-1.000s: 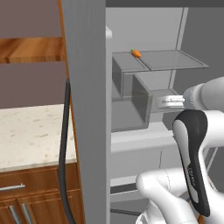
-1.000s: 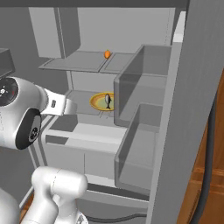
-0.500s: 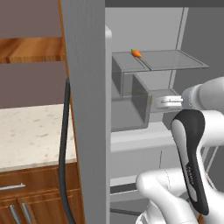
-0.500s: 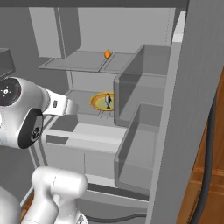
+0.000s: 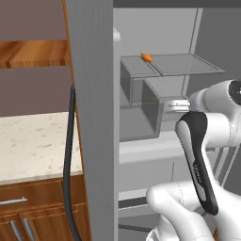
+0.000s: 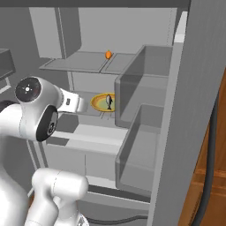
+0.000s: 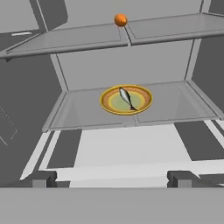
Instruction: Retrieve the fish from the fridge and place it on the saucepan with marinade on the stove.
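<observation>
Hand view gives you the clearest look: the fish point(image 7: 126, 98) lies on a round yellow plate point(image 7: 141, 104) near the middle of the fridge's point(image 6: 185, 88) middle shelf point(image 7: 175, 105), its slim body running roughly from the back of the plate toward the front at a slight slant. Your gripper point(image 7: 109, 178) stands wide apart and holds nothing, well short of the shelf's front edge. Judge the fish as light, thin and probably slick, so it could squirt out of a loose pinch or slide on the plate if you nudge it; you would do best to close across its narrow width at mid-body, with the fingers set crosswise to its length, and come down close to the plate without pressing on the rim. The plate carries nothing but the fish. On the upper shelf point(image 7: 70, 39), near the seam between its two panels, sits a small orange carrot-like item point(image 7: 120, 19); leave it alone. Door bins point(image 6: 137, 145) on the right look empty from the right base view.
</observation>
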Robot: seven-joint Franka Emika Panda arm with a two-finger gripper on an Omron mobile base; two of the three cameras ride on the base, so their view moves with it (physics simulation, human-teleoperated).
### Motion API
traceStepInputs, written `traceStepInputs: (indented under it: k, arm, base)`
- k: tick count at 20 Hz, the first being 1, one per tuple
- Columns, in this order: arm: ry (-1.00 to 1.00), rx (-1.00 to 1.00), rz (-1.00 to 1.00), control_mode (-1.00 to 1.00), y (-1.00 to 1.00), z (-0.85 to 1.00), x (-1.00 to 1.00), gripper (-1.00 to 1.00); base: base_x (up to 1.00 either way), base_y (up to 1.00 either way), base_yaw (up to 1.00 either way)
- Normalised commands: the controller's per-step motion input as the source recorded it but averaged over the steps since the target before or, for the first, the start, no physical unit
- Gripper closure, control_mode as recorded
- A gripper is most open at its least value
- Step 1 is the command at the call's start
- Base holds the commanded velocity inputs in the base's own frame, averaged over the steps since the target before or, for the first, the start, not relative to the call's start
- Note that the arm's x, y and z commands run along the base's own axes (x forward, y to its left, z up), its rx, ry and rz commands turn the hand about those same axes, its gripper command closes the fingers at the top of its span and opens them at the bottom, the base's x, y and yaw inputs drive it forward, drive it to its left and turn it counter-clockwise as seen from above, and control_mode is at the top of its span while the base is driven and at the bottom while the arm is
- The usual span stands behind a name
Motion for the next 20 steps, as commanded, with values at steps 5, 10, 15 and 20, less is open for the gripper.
traceStepInputs:
  k: [5, 10, 15, 20]
  arm:
    - [0.0, -0.02, 0.0, -1.0, -0.14, -0.38, 0.21, -1.0]
    - [0.06, -0.09, 0.0, -1.0, -0.01, -0.33, 0.35, -1.0]
    - [0.1, -0.14, 0.0, -1.0, 0.0, -0.09, 0.36, -1.0]
    - [0.11, -0.02, 0.0, -1.0, 0.0, 0.0, 0.37, -1.0]
  base:
    - [0.0, 0.0, 0.0]
    - [0.0, 0.0, 0.0]
    - [0.0, 0.0, 0.0]
    - [0.0, 0.0, 0.0]
